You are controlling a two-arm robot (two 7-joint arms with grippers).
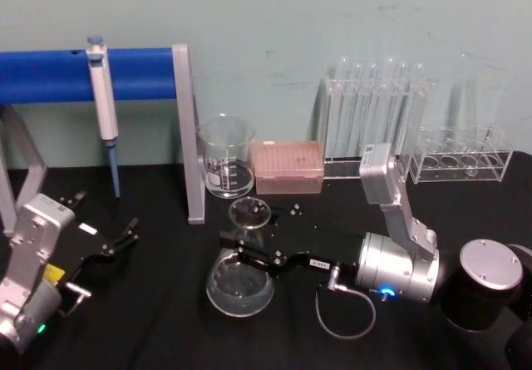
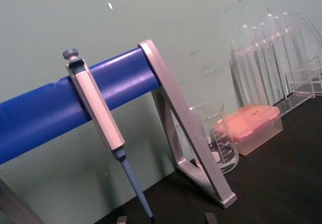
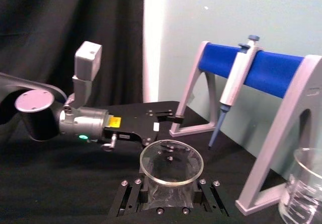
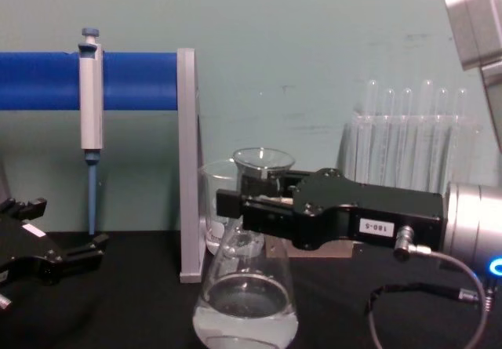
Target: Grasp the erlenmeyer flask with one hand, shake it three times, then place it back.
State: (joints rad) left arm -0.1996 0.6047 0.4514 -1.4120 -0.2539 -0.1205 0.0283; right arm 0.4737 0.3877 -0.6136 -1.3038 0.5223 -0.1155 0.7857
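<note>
Black desk [image 1: 166,328], pale green wall behind. Erlenmeyer flask [image 1: 239,291] is seen at lower centre of the head view, its neck clamped by the right gripper [image 1: 247,252]. Whether the base is lifted cannot be told. Left gripper [image 1: 108,214] is parked open at lower left. For shaking, a firm neck hold is advised, swings kept short, and the beaker [image 1: 225,155] behind avoided.

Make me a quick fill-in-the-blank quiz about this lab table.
The right gripper closes around the ____ of the erlenmeyer flask.
The pipette hangs on a ____ bar.
The box beside the beaker is ____.
The left gripper, parked at left, is ____.
Missing: neck, blue, pink, open.
</note>
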